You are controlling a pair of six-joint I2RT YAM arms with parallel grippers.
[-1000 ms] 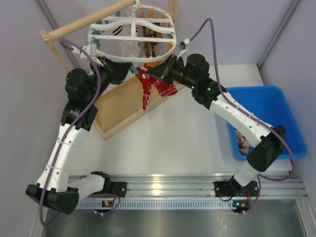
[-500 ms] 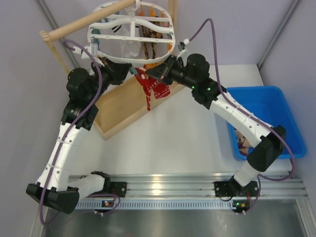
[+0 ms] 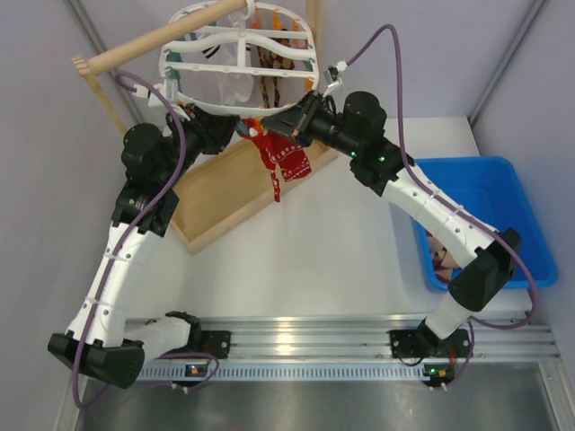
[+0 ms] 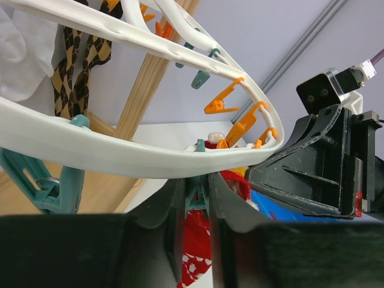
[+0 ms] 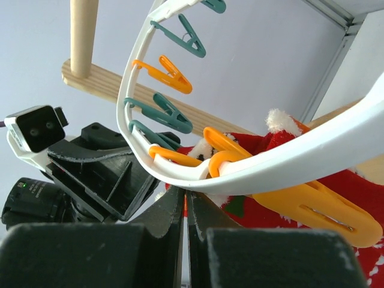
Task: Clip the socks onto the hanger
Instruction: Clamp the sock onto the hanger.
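Note:
The white oval hanger hangs from the wooden rod, with orange and teal clips under its rim. A red sock with white pattern dangles below its near rim, between my two grippers. My left gripper is slightly open around a teal clip just under the rim, with the sock hanging behind it. My right gripper is shut on the sock's top edge, right under the rim beside an orange clip. The two grippers almost touch.
A wooden tray lies on the table under the hanger. A blue bin at the right holds more socks. A white sock and dark patterned socks hang from the hanger. Grey walls stand close behind.
My right gripper has moved up and a little left with the red sock, bringing its top edge up to the hanger's rim. The left gripper has stayed on the clip.

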